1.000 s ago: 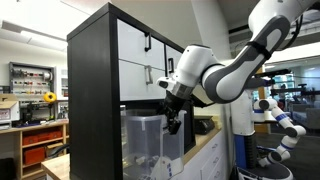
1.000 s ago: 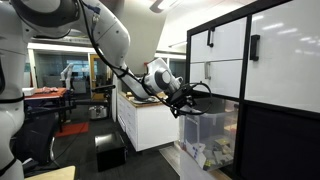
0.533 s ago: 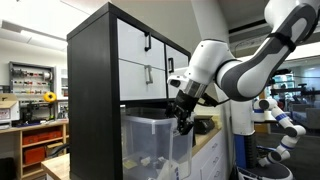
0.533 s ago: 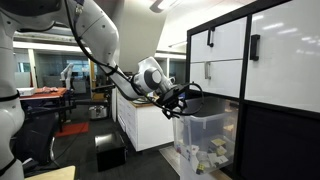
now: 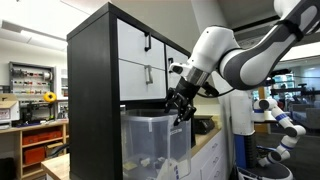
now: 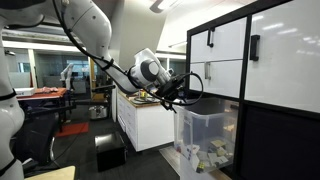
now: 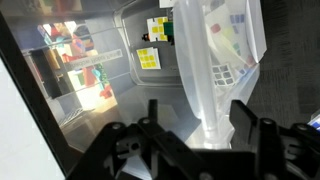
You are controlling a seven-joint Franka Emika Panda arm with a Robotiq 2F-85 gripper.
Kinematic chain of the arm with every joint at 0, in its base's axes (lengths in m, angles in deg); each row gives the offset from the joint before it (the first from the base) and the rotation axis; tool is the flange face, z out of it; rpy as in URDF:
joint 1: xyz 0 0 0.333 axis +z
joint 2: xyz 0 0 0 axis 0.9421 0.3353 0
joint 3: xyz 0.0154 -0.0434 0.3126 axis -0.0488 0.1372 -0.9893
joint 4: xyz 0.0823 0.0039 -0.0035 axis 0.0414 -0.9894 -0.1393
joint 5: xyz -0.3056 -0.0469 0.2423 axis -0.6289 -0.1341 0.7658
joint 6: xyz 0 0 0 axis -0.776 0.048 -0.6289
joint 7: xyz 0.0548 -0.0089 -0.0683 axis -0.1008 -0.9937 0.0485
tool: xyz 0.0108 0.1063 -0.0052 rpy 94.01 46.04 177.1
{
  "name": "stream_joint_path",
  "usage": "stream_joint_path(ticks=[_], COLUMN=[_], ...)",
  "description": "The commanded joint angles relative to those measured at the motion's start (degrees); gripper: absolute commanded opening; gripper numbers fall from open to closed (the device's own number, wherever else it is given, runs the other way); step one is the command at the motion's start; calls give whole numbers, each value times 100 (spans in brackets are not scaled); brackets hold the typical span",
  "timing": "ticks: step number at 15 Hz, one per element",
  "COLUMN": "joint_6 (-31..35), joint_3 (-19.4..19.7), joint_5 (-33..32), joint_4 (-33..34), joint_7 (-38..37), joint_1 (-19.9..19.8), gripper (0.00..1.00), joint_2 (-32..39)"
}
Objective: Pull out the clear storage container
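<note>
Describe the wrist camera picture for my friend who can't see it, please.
The gripper, with its two dark fingers spread apart, hangs over the clear storage container. In this picture the container's see-through plastic wall rises between the fingers. Small yellow and white items show farther down inside it.

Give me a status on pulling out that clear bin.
Done: the clear storage container juts well out of the black shelf unit in both exterior views. In hand: the gripper hovers at the bin's front rim, with its fingers spread either side of the wall in the wrist view, not clamped. Left: the bin's rear is hidden, so I cannot tell if it is fully free.
</note>
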Motion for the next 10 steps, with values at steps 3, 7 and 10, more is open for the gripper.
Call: stream_joint_path(ticks=[3, 7, 10], joint_6=[-273, -710, -1245], joint_3=[-28, -59, -100], joint_5=[265, 709, 1305], joint_4=[-80, -34, 52], joint_7=[76, 136, 171], joint_1=[34, 82, 146], gripper=[100, 100, 100], joint_2=[-319, -364, -447])
